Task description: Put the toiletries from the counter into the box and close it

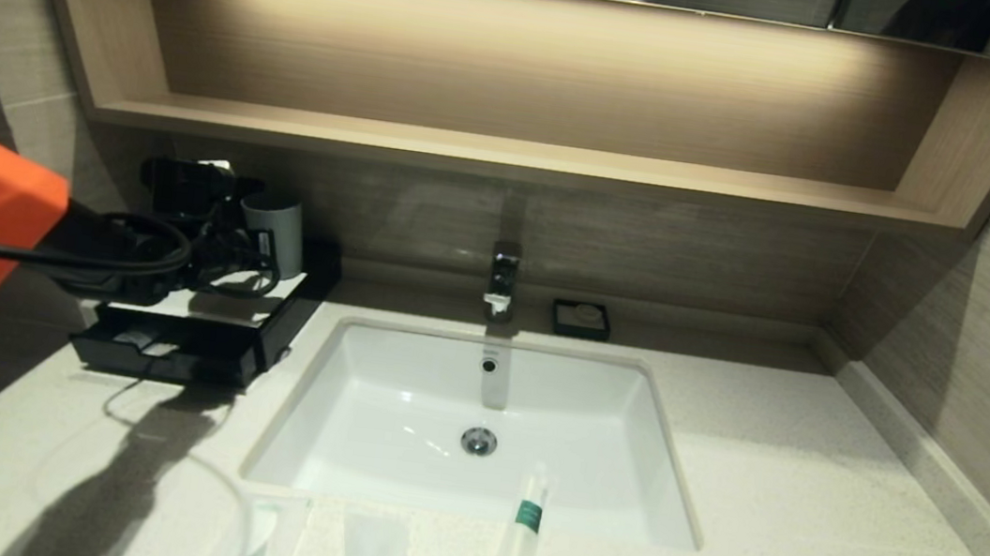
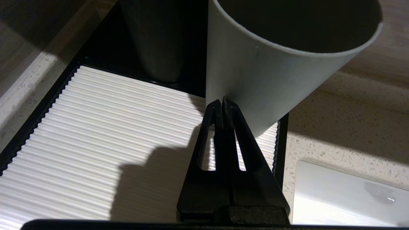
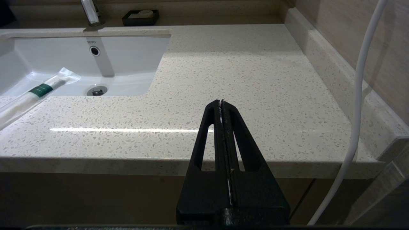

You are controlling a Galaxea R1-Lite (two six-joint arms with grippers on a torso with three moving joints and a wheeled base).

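Note:
The long white stick pack with a green band (image 1: 524, 527) lies across the sink's front rim, also in the right wrist view (image 3: 38, 91). Two flat translucent sachets (image 1: 372, 554) (image 1: 260, 537) lie on the counter (image 1: 807, 505) near its front edge. The black box (image 1: 261, 339) with its white ribbed top panel (image 2: 105, 127) stands left of the sink, its drawer (image 1: 151, 349) pulled out toward the front. My left gripper (image 2: 222, 103) is shut and empty above the panel, its tips against the grey cup (image 2: 271, 67). My right gripper (image 3: 221, 103) is shut and empty, off the counter's front edge.
The white sink basin (image 1: 404, 399) with the faucet (image 1: 502, 284) is in the middle. A black soap dish (image 1: 582, 319) sits behind it. A second dark cup (image 2: 153, 38) stands beside the grey one on the box. A wooden shelf (image 1: 510, 155) hangs above.

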